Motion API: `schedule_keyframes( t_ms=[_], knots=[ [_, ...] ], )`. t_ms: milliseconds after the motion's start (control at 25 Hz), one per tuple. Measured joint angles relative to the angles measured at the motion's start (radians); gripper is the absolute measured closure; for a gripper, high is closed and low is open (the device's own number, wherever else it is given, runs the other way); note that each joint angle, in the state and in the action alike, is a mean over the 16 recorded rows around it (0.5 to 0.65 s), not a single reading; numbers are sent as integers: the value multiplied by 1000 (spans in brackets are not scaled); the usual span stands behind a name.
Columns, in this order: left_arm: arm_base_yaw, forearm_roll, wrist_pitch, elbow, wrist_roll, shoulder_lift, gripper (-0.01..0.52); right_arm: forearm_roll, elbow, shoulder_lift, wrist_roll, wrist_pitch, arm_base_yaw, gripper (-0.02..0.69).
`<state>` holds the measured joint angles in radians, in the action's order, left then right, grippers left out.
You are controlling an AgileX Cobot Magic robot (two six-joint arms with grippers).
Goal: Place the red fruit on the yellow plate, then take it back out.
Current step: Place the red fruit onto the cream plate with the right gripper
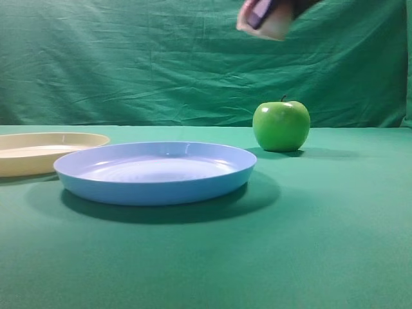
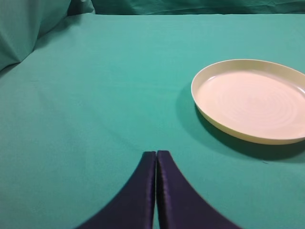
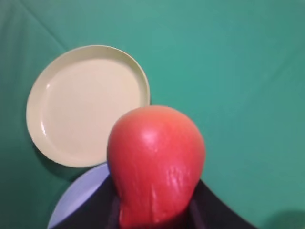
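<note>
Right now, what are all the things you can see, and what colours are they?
Round smooth red fruit: one, red fading to pale peach below, held up in the air in the right hand, above the table.
Wide shallow pale yellow plastic plate: one, cream-yellow, on the cloth at the far left, nothing on it.
Wide shallow light-blue plastic plate: one, light blue, middle of the table, nothing on it.
Shiny green apple: one, green, upright behind the blue plate, to its right.
Green cloth: covers the table and the back wall.
Left hand: dark, shut, holding nothing.
Right hand: dark, shut on the fruit.
</note>
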<state>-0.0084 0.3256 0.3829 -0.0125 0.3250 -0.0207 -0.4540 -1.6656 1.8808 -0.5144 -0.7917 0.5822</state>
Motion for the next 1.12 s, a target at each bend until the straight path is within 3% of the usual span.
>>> schedule_keyframes(
  t_ms=[360,720,880,1120],
  knots=[
    [0,0,0,0,0,0,514,-1,-253,228,-37,-8,148,469],
    [0,0,0,0,0,0,514,-7,-348,409,-90,61,216,458],
    [0,0,0,0,0,0,514,-19,-358,462,-127,100,227,405],
    [0,0,0,0,0,0,514,-36,-360,503,-179,135,231,246]
  ],
)
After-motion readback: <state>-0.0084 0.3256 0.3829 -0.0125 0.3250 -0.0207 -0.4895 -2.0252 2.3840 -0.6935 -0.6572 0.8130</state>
